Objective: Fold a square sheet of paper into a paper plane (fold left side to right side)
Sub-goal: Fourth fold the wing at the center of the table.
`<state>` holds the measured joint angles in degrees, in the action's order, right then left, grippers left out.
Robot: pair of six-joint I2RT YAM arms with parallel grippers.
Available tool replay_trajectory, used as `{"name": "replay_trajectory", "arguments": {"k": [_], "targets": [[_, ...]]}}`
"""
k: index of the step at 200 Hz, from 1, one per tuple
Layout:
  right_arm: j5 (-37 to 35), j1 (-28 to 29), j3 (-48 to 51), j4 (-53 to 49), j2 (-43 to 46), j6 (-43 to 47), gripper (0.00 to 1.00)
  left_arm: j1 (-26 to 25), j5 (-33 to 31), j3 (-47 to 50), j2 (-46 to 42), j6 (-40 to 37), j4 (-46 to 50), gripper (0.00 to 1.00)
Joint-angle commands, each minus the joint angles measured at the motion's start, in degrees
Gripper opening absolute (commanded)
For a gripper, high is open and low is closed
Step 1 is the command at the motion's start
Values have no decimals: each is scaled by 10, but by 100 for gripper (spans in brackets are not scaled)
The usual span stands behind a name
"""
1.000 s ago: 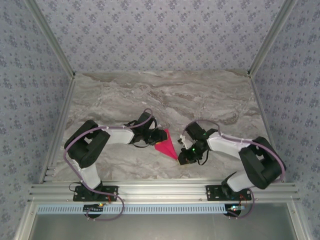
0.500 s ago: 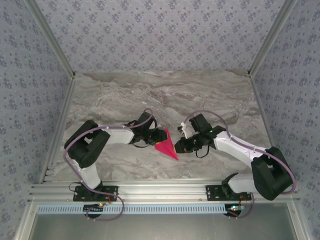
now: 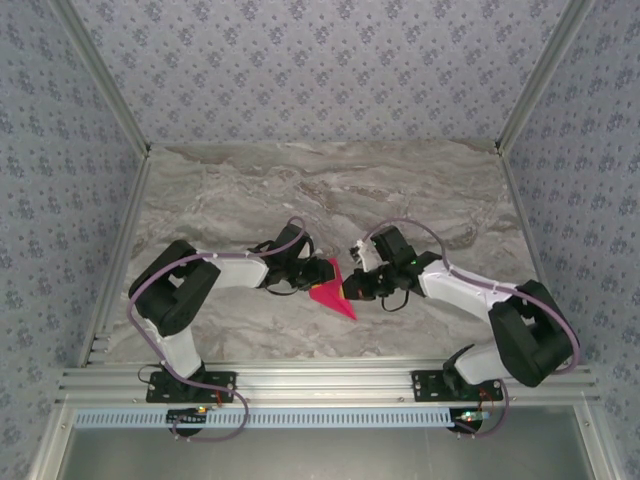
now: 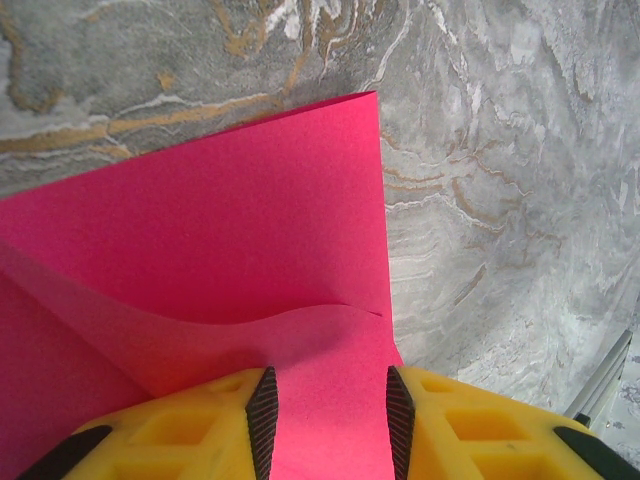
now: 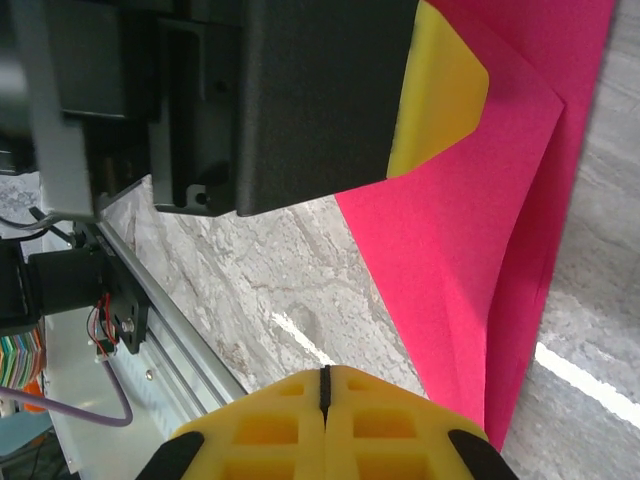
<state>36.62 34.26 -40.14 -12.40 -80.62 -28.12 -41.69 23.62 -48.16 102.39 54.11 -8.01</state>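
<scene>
The magenta-pink sheet of paper (image 3: pixel 332 291) lies folded on the marble table, in a pointed shape with its tip toward the near edge. My left gripper (image 3: pixel 312 276) rests on its left part. In the left wrist view that gripper (image 4: pixel 327 382) is open, with the flat paper (image 4: pixel 200 230) and a slightly lifted flap beneath the gap. My right gripper (image 3: pixel 352 288) sits at the paper's right edge. In the right wrist view it (image 5: pixel 324 373) is shut on nothing, just beside the layered paper (image 5: pixel 470 230), which the left gripper's yellow finger (image 5: pixel 440 90) overlaps.
The grey marble table (image 3: pixel 400 190) stretches far behind the paper. An aluminium rail (image 3: pixel 320 380) runs along the near edge, with patterned walls (image 3: pixel 320 70) on three sides. Both arm bases stand on that rail.
The right gripper has swung from near the paper's pointed tip up and left to its right edge, and its jaws have closed fully. The left gripper and the paper stay put.
</scene>
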Motion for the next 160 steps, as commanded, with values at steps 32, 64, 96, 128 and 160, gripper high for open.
{"name": "replay_trajectory", "arguments": {"k": [32, 64, 96, 128, 160], "targets": [[-19, 10, -13, 8, -60, -11, 2, -2, -37, 15, 18, -3, 43, 36], [-24, 12, -8, -6, -87, -9, 2, -3, -37, 15, 19, -3, 44, 36], [-42, 13, -1, -26, -112, -3, 2, -3, -37, 13, 16, -4, 44, 36], [-68, 13, 5, -45, -127, 1, 1, -3, -33, 7, 8, -8, 46, 36], [-89, 12, 5, -69, -139, 8, 0, -3, -33, -1, -18, -19, 48, 37]]}}
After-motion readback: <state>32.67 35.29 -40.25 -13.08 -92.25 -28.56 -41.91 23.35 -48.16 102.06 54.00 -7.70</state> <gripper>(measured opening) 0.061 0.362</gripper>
